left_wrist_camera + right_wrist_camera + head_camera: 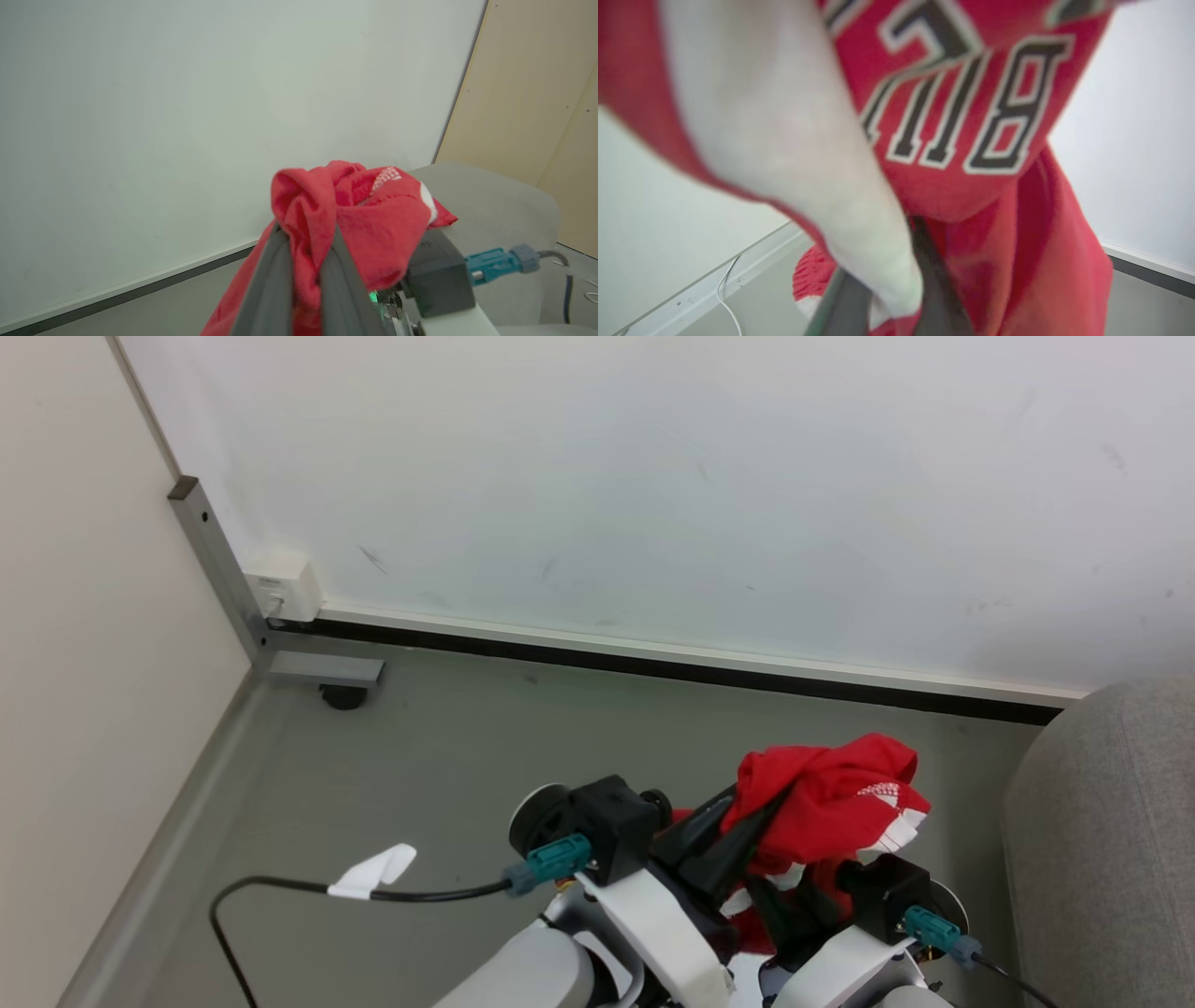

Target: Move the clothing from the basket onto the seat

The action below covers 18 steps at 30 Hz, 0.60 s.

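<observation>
clothing [373, 210] | pinched in left end effector [306, 235] | bunched above it

White wall [653, 476] meets grey floor [420, 756] along a dark skirting strip [653, 667]

clothing [822, 803]: red, white-trimmed, bunched aloft | seat [1102, 859]: grey, near

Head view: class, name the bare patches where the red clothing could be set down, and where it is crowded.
Free: the sofa at the right edge, below the skirting; the floor between the wall and the black cable. Crowded: lower middle, where the left gripper and right gripper meet in the clothing.
</observation>
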Motion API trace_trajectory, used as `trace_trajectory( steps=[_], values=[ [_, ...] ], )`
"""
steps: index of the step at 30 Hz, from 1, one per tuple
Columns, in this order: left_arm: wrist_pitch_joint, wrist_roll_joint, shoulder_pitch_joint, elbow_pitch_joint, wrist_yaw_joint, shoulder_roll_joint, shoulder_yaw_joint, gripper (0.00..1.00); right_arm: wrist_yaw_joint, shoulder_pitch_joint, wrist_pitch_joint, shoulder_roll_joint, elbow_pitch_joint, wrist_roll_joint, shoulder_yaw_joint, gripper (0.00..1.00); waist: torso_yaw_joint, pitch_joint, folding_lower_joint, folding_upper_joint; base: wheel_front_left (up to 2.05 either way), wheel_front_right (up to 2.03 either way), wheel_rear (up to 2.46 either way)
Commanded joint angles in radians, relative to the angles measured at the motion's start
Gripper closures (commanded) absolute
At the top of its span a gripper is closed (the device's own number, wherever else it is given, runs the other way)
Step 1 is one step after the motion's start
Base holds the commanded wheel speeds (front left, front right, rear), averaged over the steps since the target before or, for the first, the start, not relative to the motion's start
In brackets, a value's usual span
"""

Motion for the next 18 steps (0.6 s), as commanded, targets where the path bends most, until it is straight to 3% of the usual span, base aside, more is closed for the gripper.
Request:
trace_trajectory(
  steps=[1,15,18],
  values=[
    [-0.007,-0.008,0.014,0.001,0.003,0.009,0.007,1.00,-0.002,0.008,0.000,0.000,-0.008,-0.002,-0.004,1.00,-0.001,-0.001,-0.0001,-0.0001,0.00,0.00,0.00],
    [-0.025,-0.019,0.017,0.027,0.034,0.028,0.037,1.00,-0.002,0.042,0.000,-0.022,-0.046,-0.005,-0.049,1.00,-0.048,-0.001,-0.0001,-0.0001,0.00,0.00,0.00],
    [-0.031,-0.022,0.022,0.032,0.044,0.027,0.040,0.53,-0.002,0.049,0.000,-0.028,-0.053,-0.009,-0.065,1.00,-0.066,0.000,-0.0001,-0.0001,0.00,0.00,0.00]
  ],
)
